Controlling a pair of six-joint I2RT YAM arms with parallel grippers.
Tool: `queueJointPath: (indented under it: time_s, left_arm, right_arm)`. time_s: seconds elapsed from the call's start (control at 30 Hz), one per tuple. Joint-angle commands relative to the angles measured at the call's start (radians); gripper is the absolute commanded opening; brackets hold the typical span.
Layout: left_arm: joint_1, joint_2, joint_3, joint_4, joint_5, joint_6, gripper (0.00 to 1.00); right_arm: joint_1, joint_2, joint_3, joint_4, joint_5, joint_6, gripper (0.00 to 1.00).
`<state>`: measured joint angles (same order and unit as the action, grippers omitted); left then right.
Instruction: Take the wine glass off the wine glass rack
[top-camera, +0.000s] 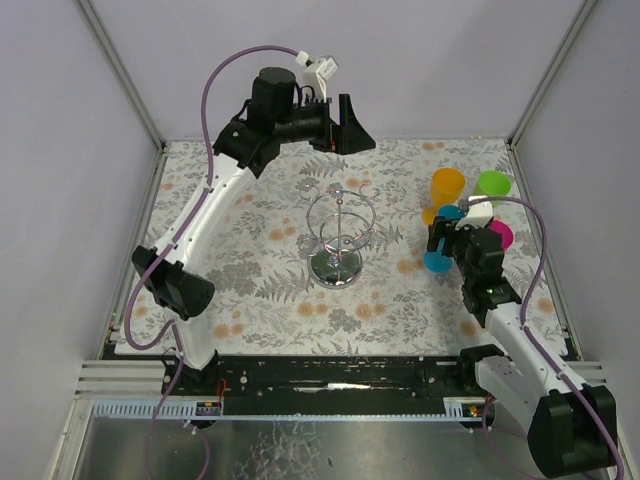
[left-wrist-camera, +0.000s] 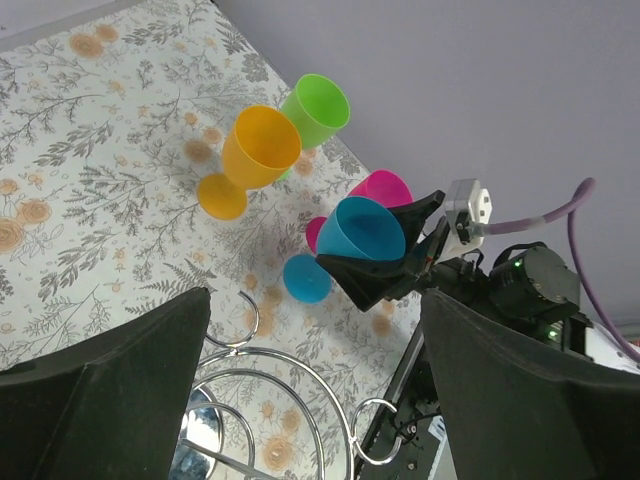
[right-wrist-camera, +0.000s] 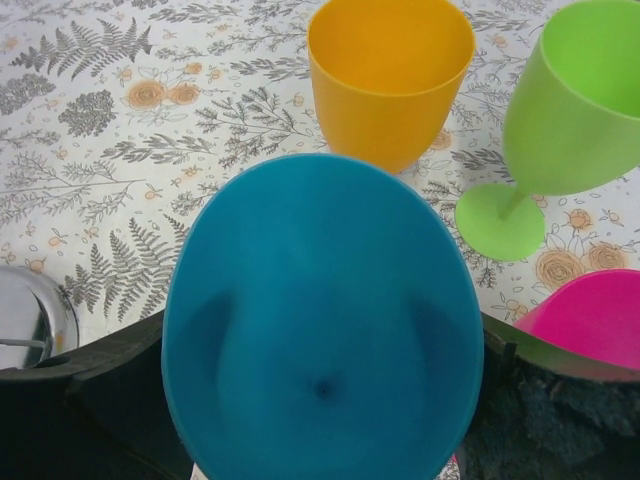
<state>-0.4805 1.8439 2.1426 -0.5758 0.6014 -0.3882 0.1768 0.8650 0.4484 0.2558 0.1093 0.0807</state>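
While clenching the blue plastic wine glass (right-wrist-camera: 320, 330) by its bowl between the jaws of the right gripper (top-camera: 447, 236), well apart from the shiny silver wire wine glass rack (top-camera: 337, 268) sitting bare below the wide-spread jaws of the left gripper (left-wrist-camera: 315, 390), seemingly nearing completion, only needing setting down.

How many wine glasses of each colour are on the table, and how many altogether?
orange wine glass: 1
green wine glass: 1
pink wine glass: 1
blue wine glass: 1
Total: 4
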Motion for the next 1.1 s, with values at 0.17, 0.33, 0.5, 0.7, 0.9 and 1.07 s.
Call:
queueJointPath:
  time_s: [0.17, 0.33, 0.5, 0.7, 0.9, 1.07]
  left_arm:
    - [0.011, -0.056, -0.03, 0.034, 0.029, -0.003, 0.86]
    - [0.011, -0.066, -0.044, 0.032, 0.039, -0.001, 0.86]
    - [0.011, -0.068, -0.046, 0.033, 0.05, -0.001, 0.86]
    - [0.011, -0.068, -0.05, 0.031, 0.065, 0.005, 0.86]
    - [0.014, -0.071, -0.055, 0.019, 0.084, 0.015, 0.88]
    - [0.017, -0.077, -0.063, 0.019, 0.096, 0.014, 0.88]
  right_arm:
    - [0.005, 0.058, -0.116, 0.343, -0.015, -0.05, 0.62]
    - [0.006, 0.103, -0.173, 0.479, -0.006, -0.098, 0.66]
    - [0.005, 0.155, -0.172, 0.519, -0.004, -0.097, 0.69]
    - [0.005, 0.216, -0.161, 0.558, 0.007, -0.096, 0.75]
    - [0.004, 0.249, -0.147, 0.565, 0.013, -0.082, 0.92]
    - [0.004, 0.249, -0.135, 0.551, 0.017, -0.089, 0.97]
